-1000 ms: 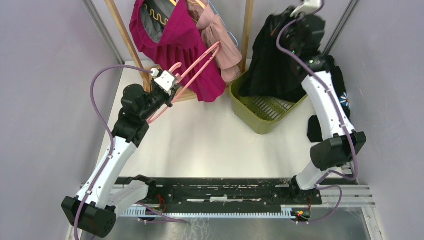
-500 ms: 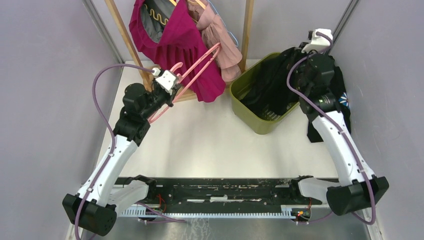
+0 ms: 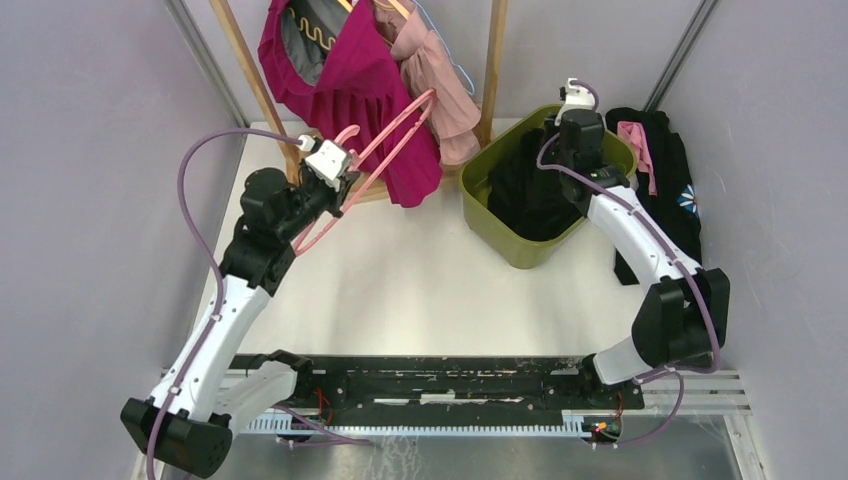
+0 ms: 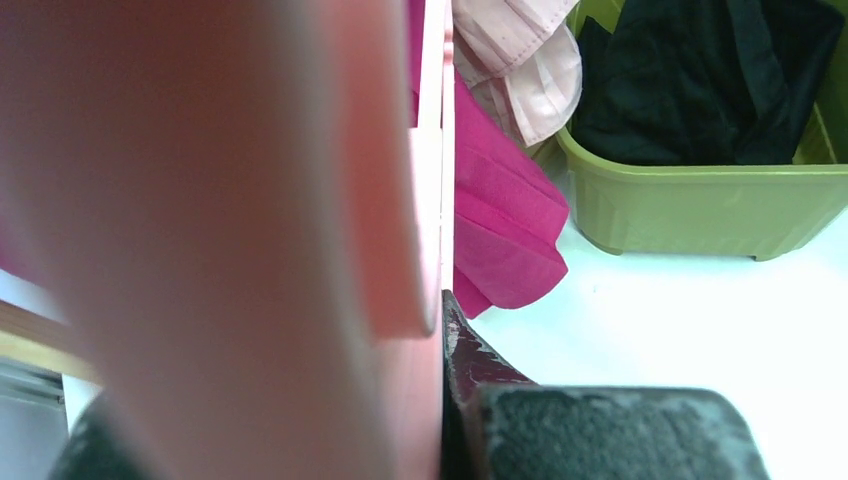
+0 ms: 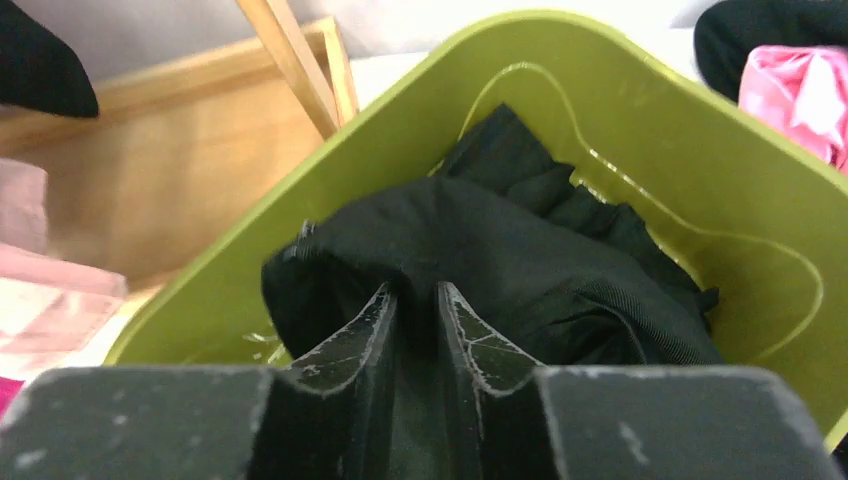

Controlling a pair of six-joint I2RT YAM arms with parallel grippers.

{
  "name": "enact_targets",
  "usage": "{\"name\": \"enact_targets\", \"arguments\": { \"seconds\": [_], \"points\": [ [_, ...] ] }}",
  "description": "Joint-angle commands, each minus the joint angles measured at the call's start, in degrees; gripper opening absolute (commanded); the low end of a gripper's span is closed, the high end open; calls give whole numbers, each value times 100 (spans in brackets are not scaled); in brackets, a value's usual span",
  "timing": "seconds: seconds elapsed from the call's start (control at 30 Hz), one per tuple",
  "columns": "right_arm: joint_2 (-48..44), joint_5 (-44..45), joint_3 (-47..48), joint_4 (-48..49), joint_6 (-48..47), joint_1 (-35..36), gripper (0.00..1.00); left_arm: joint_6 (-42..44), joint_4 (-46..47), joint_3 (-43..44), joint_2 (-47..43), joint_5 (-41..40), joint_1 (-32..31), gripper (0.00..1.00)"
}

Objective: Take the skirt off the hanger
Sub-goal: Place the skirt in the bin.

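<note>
So the right end effector is down from up high into the green bin at the worktop's far edge, with the black skirt bunched inside and the jaws barely apart (can't tell if it's gripping), while the left end effector is clamped on the bare pink hanger, so it looks basically done.

i see the skirt, black and crumpled into a soft heap, lying inside the green bin at the far right, well apart from the hanger. the hanger is thin pink plastic and bare. its middle is clamped in the left gripper, and it slants up and to the right, off the table.
</note>
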Motion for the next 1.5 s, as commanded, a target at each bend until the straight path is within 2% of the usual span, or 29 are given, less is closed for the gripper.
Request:
{"name": "enact_targets", "arguments": {
  "seconds": [0.0, 0.13, 0.33, 0.53, 0.7, 0.8, 1.0, 1.13, 1.27, 1.47],
  "points": [
    [-99, -152, 172, 137, 156, 57, 28, -268, -454, 325, -495, -57, -19, 3],
    [-175, 0, 273, 116, -98, 186, 44, -505, -1004, 215, -988, -5, -19, 3],
    [-317, 231, 418, -29, -328, 444, 50, -525, -1561, 373, -1218, -1446, -18, 3],
    [-544, 324, 495, -154, -532, 687, 56, -830, -1816, 1186, -953, -2209, -14, 3],
    [-673, 348, 537, -262, -631, 834, 58, -934, -1828, 1814, -861, -2339, -16, 3],
    [-707, 420, 456, -207, -699, 883, 58, -995, -1532, 1823, -1137, -2275, -10, 3],
    [-610, 497, 369, -106, -754, 903, 59, -1134, -1084, 1673, -1665, -1389, -11, 3],
    [-518, 456, 333, -20, -688, 920, 58, -1192, -879, 1592, -1916, -1273, -14, 3],
    [-447, 429, 332, 12, -660, 931, 58, -1265, -1056, 1803, -1707, -1829, -18, 3],
    [-497, 379, 335, 24, -654, 940, 58, -1283, -1228, 2297, -728, -3070, -21, 3]
  ]
}}
